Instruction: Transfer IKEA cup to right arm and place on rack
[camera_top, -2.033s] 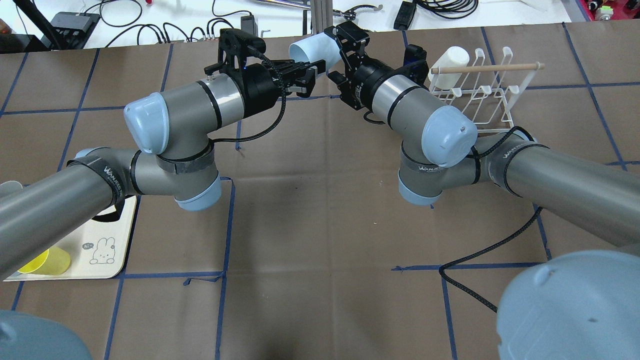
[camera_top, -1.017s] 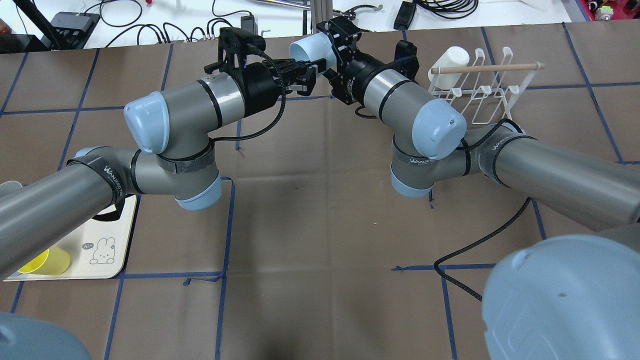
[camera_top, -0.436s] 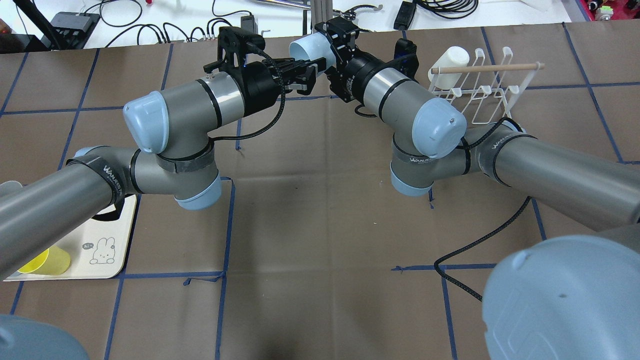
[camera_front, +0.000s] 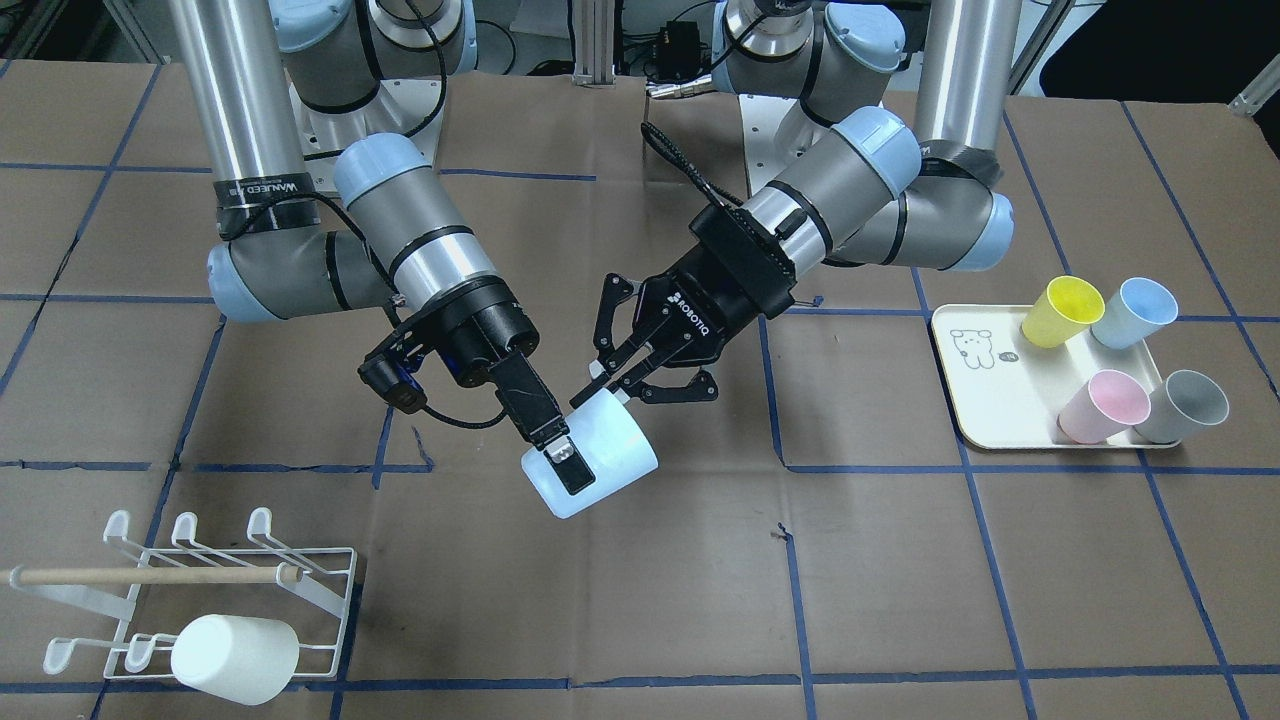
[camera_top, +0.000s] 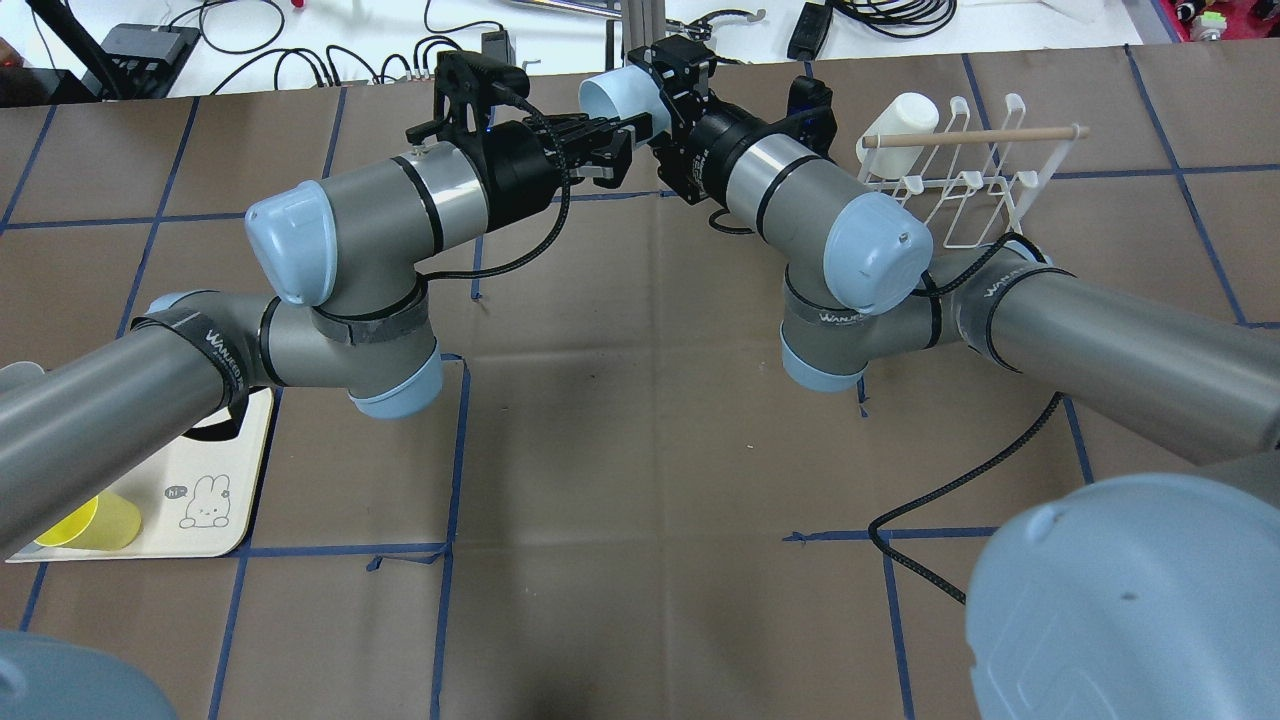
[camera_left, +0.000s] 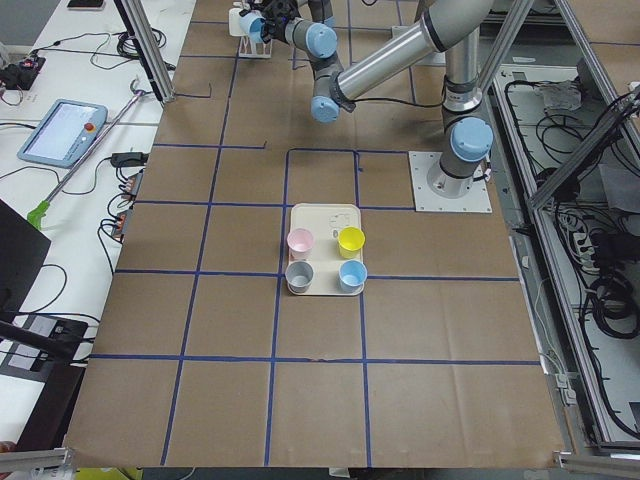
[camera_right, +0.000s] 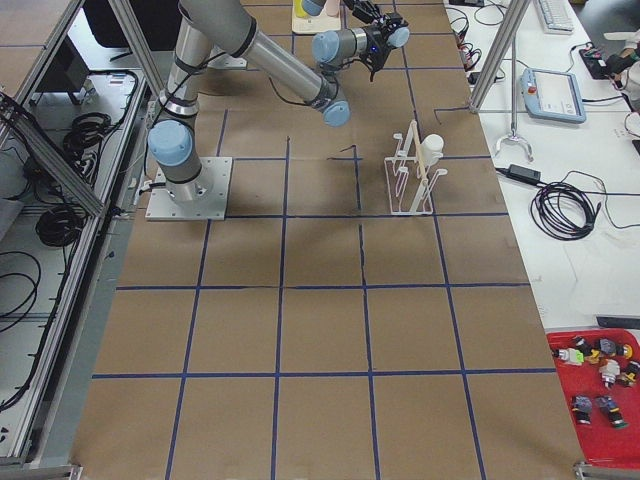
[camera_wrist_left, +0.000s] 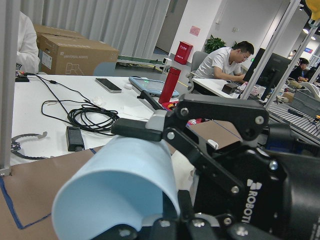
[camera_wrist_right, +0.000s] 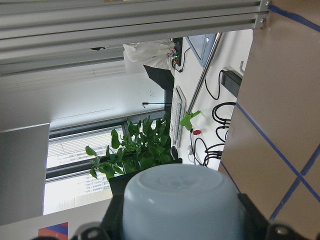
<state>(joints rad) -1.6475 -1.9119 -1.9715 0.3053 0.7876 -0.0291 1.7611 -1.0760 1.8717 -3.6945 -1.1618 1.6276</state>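
Found the rack (camera_front: 200, 574) nearest, at the table (camera_front: 700, 600) corner on the robot's right, prongs upturned, wooden dowel lying along the top. Saw only brown paper crossed by blue tape lines between it and the arms.

Farther in, found the IKEA cup (camera_front: 625, 450), pale blue, held clear of the table on its side, well apart from the rack. Noted the right gripper (camera_front: 590, 465) clamped across the cup's body toward the base, one black finger (camera_front: 548, 425) lying over the near wall and hiding part of it. Spotted a small black wrist camera (camera_front: 393, 385) just behind that gripper. Noted the left gripper (camera_front: 613, 388) meeting the cup's rim from the opposite side, fingertips drawn nearly together there, seemingly pinching the wall. Traced the right arm (camera_front: 410, 235) and left arm (camera_front: 850, 165) back to the far edge.

As for containers, found one white cup (camera_front: 235, 658) lying on the rack's near row. Farther off, on the robot's left, found a cream tray (camera_front: 985, 400) carrying four cups standing mouth up: pink cup (camera_front: 1103, 405) and grey cup (camera_front: 1182, 405) nearer, yellow cup (camera_front: 1062, 312) and light blue cup (camera_front: 1133, 312) behind.
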